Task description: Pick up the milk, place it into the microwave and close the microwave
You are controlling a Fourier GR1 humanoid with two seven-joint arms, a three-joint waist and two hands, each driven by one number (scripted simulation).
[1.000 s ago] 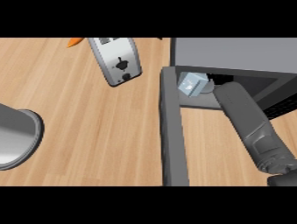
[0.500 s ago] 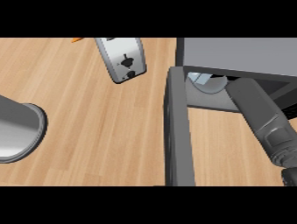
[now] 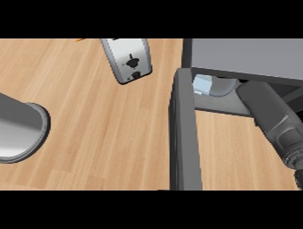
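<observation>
The microwave (image 3: 253, 56) stands at the upper right with its dark grey door (image 3: 183, 138) swung open toward me. A pale blue-white milk carton (image 3: 203, 85) shows just inside the opening, partly under the roof's edge. My right forearm (image 3: 275, 120) runs from the lower right up into the opening, right beside the carton. The hand at its end is hidden inside the microwave, so contact with the carton cannot be seen. At the left edge a grey cylinder stands on the counter, and my left hand is out of view.
A grey oblong appliance (image 3: 127, 60) with a black mark lies on the wooden counter (image 3: 101, 134) left of the microwave. A small orange thing (image 3: 80, 40) peeks in at the top edge. The open door stands as a wall between my right forearm and the grey cylinder.
The right forearm has pushed a little deeper into the microwave. The carton shows less, further under the roof's edge. The door has shifted slightly right in the view.
</observation>
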